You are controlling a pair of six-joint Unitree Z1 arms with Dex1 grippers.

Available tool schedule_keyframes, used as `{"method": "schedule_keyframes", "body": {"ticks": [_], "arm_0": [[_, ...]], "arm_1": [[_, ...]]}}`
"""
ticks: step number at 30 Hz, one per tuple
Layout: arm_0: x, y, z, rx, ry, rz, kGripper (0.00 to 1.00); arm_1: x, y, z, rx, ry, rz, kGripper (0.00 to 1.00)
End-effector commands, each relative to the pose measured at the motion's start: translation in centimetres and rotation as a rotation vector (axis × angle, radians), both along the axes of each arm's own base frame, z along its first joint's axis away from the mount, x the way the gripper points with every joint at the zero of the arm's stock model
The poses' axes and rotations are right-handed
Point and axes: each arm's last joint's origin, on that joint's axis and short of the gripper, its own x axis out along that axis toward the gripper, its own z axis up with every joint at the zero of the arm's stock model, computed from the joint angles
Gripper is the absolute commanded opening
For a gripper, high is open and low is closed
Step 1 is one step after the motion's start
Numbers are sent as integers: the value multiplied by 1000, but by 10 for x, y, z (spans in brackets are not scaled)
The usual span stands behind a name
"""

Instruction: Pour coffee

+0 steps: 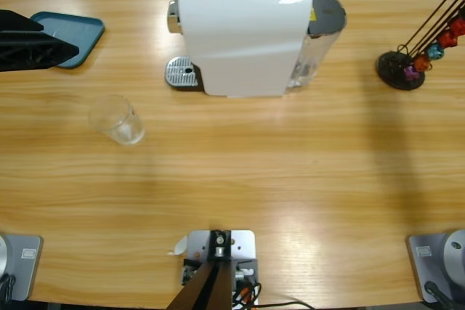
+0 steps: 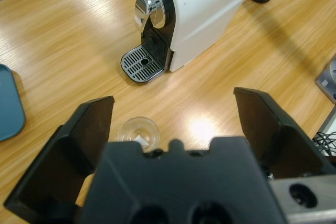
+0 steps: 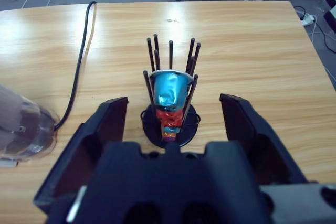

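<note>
Found a boxy, glossy white coffee machine point(image 1: 243, 34) on the grained wooden table point(image 1: 290, 179), with a ribbed metal drip tray point(image 2: 142, 63) at its spout end. Saw a clear round glass point(image 1: 116, 121) near that end, not touching, open tabletop all around. Found left gripper point(image 2: 173, 100) spread wide above the glass, its body cutting off the glass's near rim. Found right gripper point(image 3: 174, 102) less wide, facing a black wire capsule rack point(image 1: 399, 70) beyond the machine's tank end. Could not make out coffee in the glass.

Teal tray point(image 1: 73, 34): partly hidden under a black arm part.
Glass point(image 2: 139, 132): lower part behind left hand point(image 2: 173, 124).
Coffee: cannot tell.
</note>
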Motion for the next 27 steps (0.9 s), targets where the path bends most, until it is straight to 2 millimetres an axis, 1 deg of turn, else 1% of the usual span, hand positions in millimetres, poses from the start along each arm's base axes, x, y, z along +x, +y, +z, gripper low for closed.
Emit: {"method": "schedule_keyframes", "body": {"ticks": [1, 12, 13, 18, 19, 20, 27], "arm_0": [[7, -8, -8, 23, 35, 11, 996], [8, -9, -10, 24, 47, 11, 996], [8, -9, -10, 24, 47, 11, 996], [7, -9, -11, 25, 50, 12, 996], [7, -9, -12, 25, 51, 13, 996], [7, -9, -12, 24, 52, 13, 996], [7, -9, -12, 22, 56, 15, 996]], "arm_1": [[5, -2, -18, -1, 60, 2, 669], [11, -4, -21, -3, 73, -12, 661], [11, -4, -22, -3, 74, -13, 640], [12, -4, -22, -3, 77, -14, 627], [12, -4, -22, -3, 78, -15, 602], [12, -4, -22, -4, 76, -13, 550], [14, -5, -22, -5, 64, -18, 549]]}}
